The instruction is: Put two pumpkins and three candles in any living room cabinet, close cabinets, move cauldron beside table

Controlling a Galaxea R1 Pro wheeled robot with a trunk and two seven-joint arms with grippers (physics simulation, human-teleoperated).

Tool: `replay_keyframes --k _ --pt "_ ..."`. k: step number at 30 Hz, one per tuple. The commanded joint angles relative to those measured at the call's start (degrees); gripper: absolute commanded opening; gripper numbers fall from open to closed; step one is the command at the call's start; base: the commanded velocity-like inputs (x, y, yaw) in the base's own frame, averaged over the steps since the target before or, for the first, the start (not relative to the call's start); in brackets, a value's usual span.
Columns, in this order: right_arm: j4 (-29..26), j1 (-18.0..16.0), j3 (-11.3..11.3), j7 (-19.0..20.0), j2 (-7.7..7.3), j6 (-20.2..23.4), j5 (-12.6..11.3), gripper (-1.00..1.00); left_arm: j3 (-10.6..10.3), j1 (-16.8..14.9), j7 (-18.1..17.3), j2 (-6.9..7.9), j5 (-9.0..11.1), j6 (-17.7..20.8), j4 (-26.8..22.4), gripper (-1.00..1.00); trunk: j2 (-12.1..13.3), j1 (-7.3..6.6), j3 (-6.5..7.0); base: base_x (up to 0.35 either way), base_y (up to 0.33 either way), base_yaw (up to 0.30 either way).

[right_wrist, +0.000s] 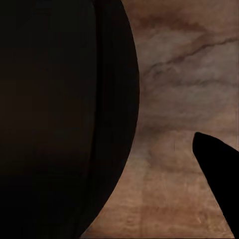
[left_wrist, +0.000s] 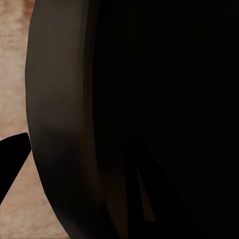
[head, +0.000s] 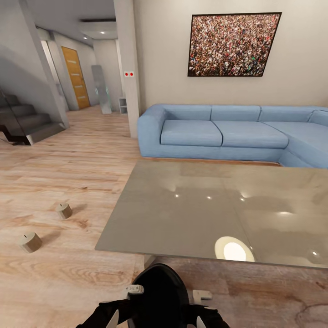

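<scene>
Living-room floor, cauldron bottom centre, pinched between both grippers' fingers, jaw state unclear. Risk: rim clips glass table edge; two candles left untouched.

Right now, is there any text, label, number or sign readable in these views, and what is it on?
None can be read.
Wall picture above the sofa: a crowd pattern, no lettering.
Small white plate with two red dots on the pillar: no characters visible.
Cauldron, candles, glass table: unmarked.

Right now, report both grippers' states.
Left gripper: pressed against the cauldron; open or shut cannot be told.
Right gripper: against the cauldron's other side; cannot be told.
</scene>
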Motion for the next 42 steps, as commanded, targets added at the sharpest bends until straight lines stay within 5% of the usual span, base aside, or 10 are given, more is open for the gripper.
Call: replay_keyframes --k 1,2,22,42 --pt "-0.1 0.0 0.4 -0.5 -0.05 0.3 -0.6 1.0 -0.1 0.1 1.6 0.01 -0.7 -2.5 2.6 -1.0 0.0 0.02 -0.06 0.0 0.0 0.0" --pt "-0.1 0.0 0.4 -0.5 -0.05 0.3 -0.6 1.0 -0.1 0.1 1.6 0.01 -0.7 -2.5 2.6 1.0 0.0 0.02 -0.06 0.0 0.0 0.0" --pt "-0.1 0.0 0.4 -0.5 -0.05 0.3 -0.6 1.0 -0.2 0.1 1.7 0.09 -0.7 -2.5 2.6 1.0 0.0 0.02 -0.06 0.0 0.0 0.0" --pt "-0.1 0.0 0.4 -0.6 -0.05 -0.3 -0.6 1.0 -0.2 0.0 1.9 0.0 -0.7 -1.3 2.8 1.0 0.3 -0.5 4.37 0.0 0.0 0.0"
